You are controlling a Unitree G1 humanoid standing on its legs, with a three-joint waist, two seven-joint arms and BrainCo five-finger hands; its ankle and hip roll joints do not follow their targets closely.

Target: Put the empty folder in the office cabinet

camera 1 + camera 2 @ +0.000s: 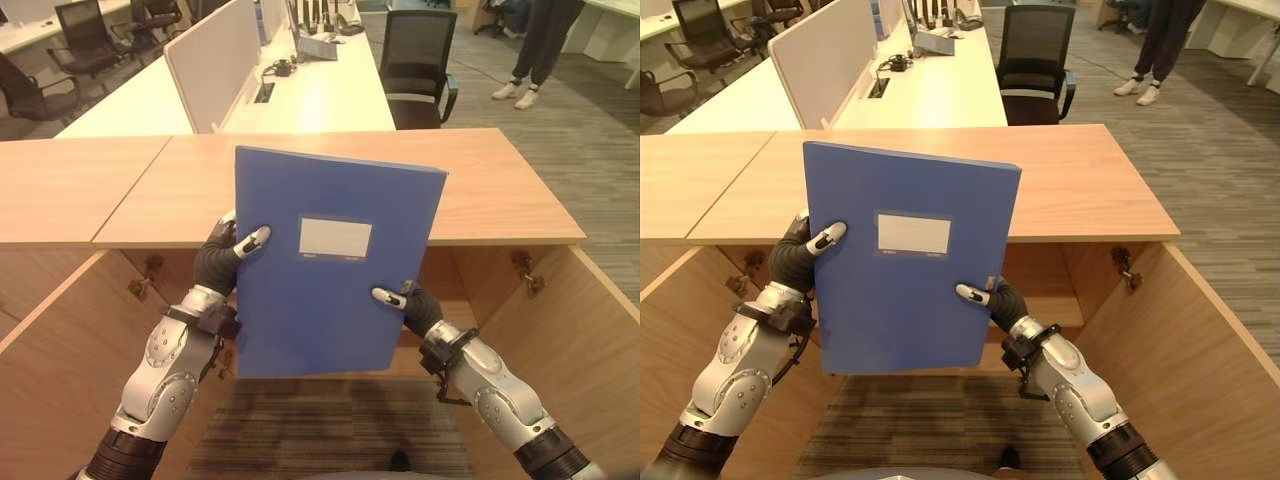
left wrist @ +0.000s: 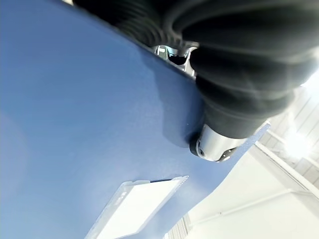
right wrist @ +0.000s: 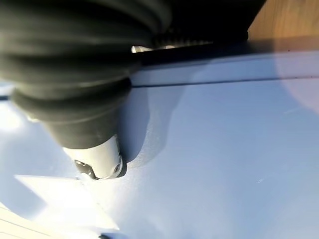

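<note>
- The left hand (image 1: 222, 260) grips the left edge of the blue folder (image 1: 325, 265), roughly halfway up; its thumb lies across the front cover and the fingers curl behind, clamped on the folder.
- The right hand (image 1: 412, 305) grips the folder's right edge lower down, thumb flat on the front cover near the lower right corner, the fingers behind it and still closing on it.
- In the left wrist view the thumb tip presses on the blue cover just beside the white label pocket (image 2: 134, 206); the right wrist view shows the right thumb tip likewise pressed on the cover.
- The folder is held upright between both hands, front cover facing the head camera, slightly tilted with its top leaning to the right, a pale label pocket in the upper middle of the cover.
- It hangs in the air in front of the open wooden cabinet (image 1: 500, 180), its lower half before the cabinet's opening and its top edge rising above the cabinet's top board.
- Two cabinet doors stand swung open, left door (image 1: 60, 330) and right door (image 1: 580, 340), on either side of the arms.
- Beyond the cabinet stand a long white table (image 1: 320, 100) with a divider panel (image 1: 205, 65) and a black office chair (image 1: 415, 65).
- Far right, a person (image 1: 535, 45) in dark trousers stands on the carpet.
</note>
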